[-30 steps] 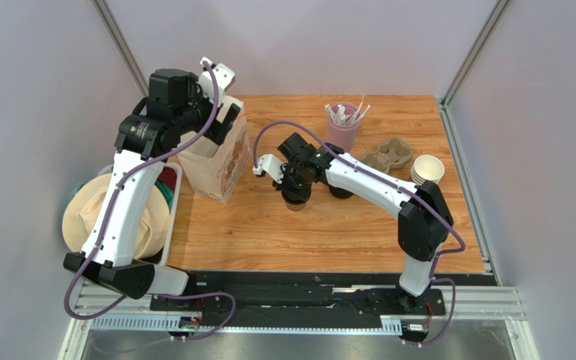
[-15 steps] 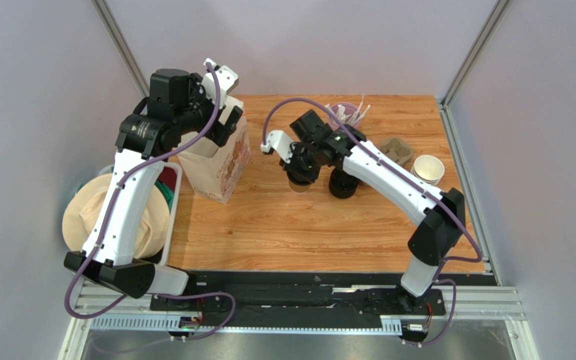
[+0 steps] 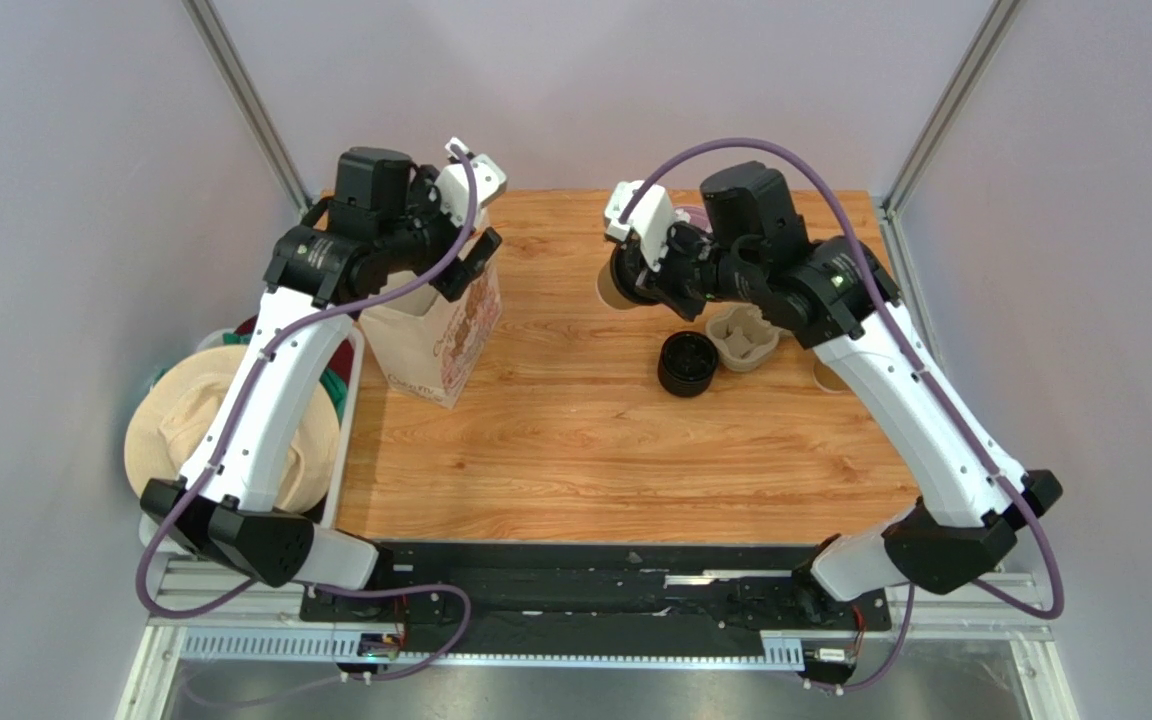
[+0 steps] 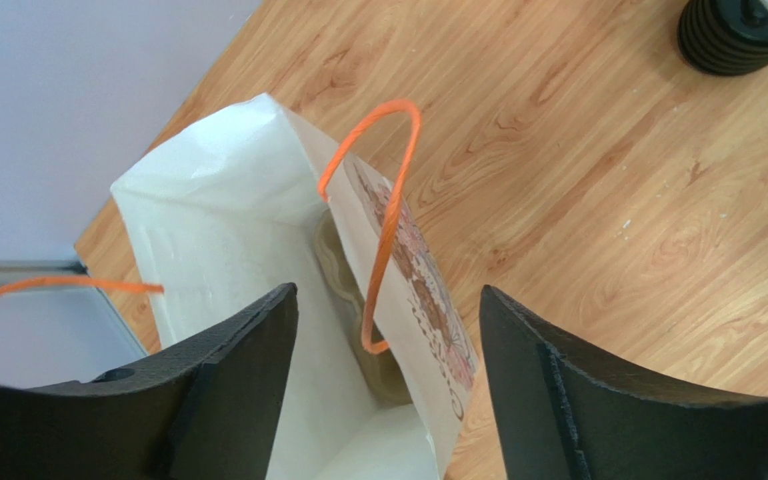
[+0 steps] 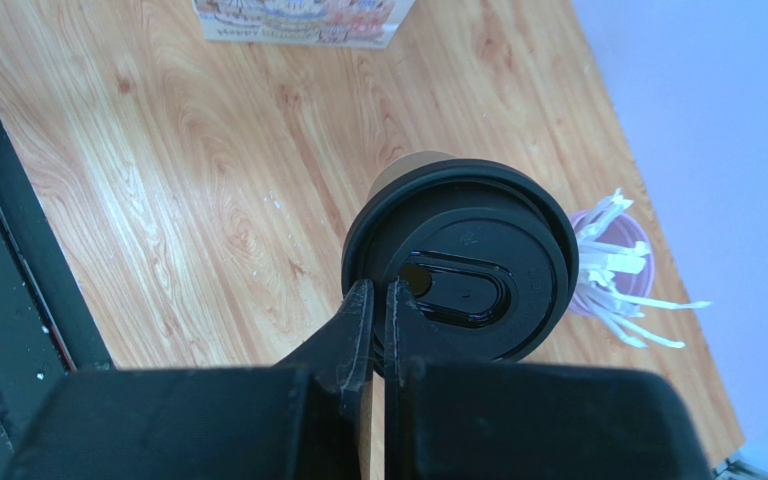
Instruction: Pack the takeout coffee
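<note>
The takeout coffee (image 3: pixel 614 285) is a brown paper cup with a black lid (image 5: pixel 463 262). It is held in the air over the far middle of the table. My right gripper (image 3: pixel 639 276) is shut on the lid's rim, and in the right wrist view (image 5: pixel 378 300) the fingers pinch that edge. The cup is tilted. A white paper bag (image 3: pixel 440 327) with orange handles (image 4: pixel 386 205) stands open at the table's left. My left gripper (image 3: pixel 458 258) hovers above it, open and empty (image 4: pixel 383 325), with the bag's right wall between the jaws.
A stack of black lids (image 3: pixel 687 365) sits mid-table, also in the left wrist view (image 4: pixel 734 35). A pulp cup carrier (image 3: pixel 740 338) lies beside it. A pink cup of white sticks (image 5: pixel 613 270) stands at the back. A white bin with cloth (image 3: pixel 222 428) sits off the left edge.
My right arm has lifted the coffee off the table and carried it up and toward the back, tilting it. My left gripper has shifted slightly right above the bag.
</note>
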You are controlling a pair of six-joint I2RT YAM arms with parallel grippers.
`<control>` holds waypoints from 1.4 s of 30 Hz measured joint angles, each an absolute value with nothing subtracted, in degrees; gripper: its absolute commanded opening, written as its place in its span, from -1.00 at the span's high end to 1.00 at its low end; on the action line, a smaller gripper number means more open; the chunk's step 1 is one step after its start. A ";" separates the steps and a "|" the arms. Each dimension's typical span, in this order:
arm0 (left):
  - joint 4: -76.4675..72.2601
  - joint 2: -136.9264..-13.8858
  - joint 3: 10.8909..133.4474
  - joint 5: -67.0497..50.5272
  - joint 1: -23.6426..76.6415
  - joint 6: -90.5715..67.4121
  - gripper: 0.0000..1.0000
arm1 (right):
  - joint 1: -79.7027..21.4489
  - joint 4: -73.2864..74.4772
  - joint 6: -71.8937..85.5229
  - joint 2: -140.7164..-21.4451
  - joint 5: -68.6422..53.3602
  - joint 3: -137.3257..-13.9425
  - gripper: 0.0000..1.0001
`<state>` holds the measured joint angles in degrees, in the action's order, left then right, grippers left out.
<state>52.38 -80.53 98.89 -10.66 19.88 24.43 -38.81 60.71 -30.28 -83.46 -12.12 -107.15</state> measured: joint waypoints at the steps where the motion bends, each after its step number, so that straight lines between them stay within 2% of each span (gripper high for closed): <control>1: 52.18 -80.99 98.65 -10.68 20.34 24.77 -0.36 | -38.79 60.73 -30.28 -82.94 -12.12 -107.68 1.00; 2: 52.03 -81.38 98.54 -10.63 20.67 24.99 -0.13 | -38.70 60.75 -30.28 -82.56 -12.12 -108.18 1.00; 9: 51.03 -83.83 98.56 -10.37 21.87 26.74 0.64 | -37.28 60.75 -30.33 -80.51 -12.05 -109.25 1.00; 10: 50.98 -84.03 98.56 -10.26 22.09 26.96 0.83 | -37.17 60.75 -30.33 -80.40 -12.08 -109.25 1.00; 13: 50.76 -84.36 98.56 -9.76 22.52 27.20 1.00 | -36.93 60.75 -30.33 -80.31 -12.08 -109.25 1.00; 42: 57.54 -84.38 104.44 -13.32 37.98 25.67 1.00 | -33.91 59.05 -29.39 -80.16 -4.75 -115.02 1.00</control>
